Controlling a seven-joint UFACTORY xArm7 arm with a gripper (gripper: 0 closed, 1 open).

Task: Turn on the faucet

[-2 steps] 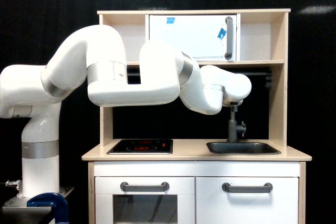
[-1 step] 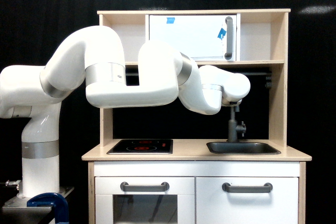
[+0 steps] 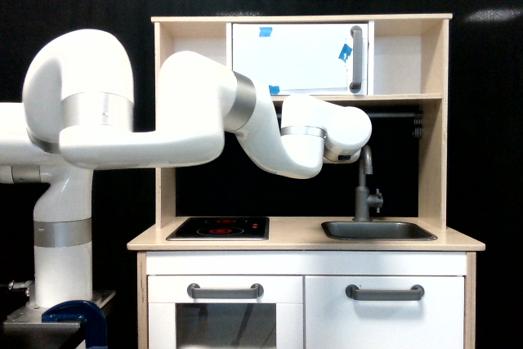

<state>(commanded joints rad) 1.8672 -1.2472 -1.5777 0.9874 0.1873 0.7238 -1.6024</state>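
Pale wooden toy-kitchen countertop (image 3: 302, 239), carrying black two-burner hob panel (image 3: 218, 228) at exterior view's left, dark grey recessed sink basin (image 3: 377, 230) at right, slim matte-grey gooseneck faucet (image 3: 364, 194) upright behind basin.

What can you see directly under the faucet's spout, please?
Under the faucet lies the dark sink basin, set into the wooden countertop. Its inside is hidden from this low angle, so any contents cannot be seen.

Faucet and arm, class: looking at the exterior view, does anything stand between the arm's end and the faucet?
Nothing visible does. The arm's end sits just to the exterior view's left of the faucet, near its hooked spout, with only dark background between them. The fingers themselves are hidden behind the wrist, so their exact gap to the faucet cannot be told.
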